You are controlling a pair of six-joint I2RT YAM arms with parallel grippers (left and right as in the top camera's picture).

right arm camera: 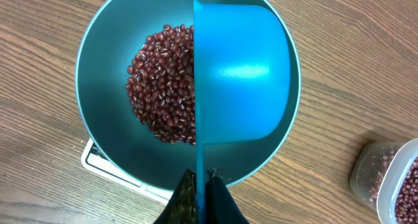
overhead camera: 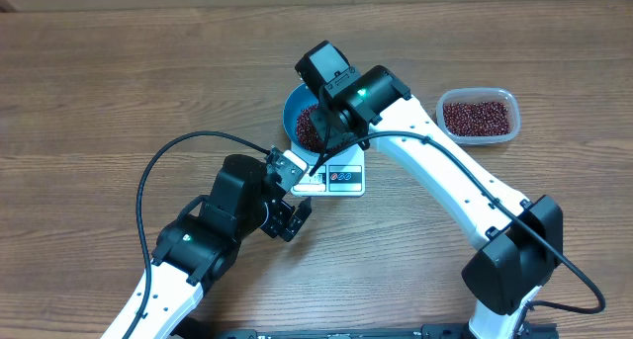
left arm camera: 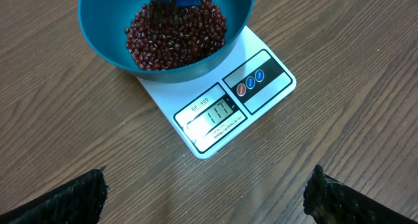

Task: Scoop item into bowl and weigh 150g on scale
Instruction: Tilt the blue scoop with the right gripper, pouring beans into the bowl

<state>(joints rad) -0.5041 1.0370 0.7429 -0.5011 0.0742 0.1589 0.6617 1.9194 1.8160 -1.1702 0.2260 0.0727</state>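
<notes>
The light blue bowl [overhead camera: 293, 110] stands on the white scale [overhead camera: 344, 179] and holds a heap of dark red beans [right arm camera: 163, 80]. My right gripper [right arm camera: 202, 185] is shut on the thin handle of a blue scoop [right arm camera: 241, 74]. The scoop is held over the bowl [right arm camera: 98, 119], turned on its side, with no beans showing in it. My left gripper [left arm camera: 206, 201] hangs open over bare wood just in front of the scale [left arm camera: 255, 87], with nothing between its fingers [left arm camera: 85, 198]. The scale's display [left arm camera: 217, 112] appears to read 117.
A clear plastic tub [overhead camera: 479, 115] with more beans stands on the table to the right of the bowl, and its corner shows in the right wrist view as the tub [right arm camera: 392, 178]. A black cable [overhead camera: 158, 166] loops left of the left arm.
</notes>
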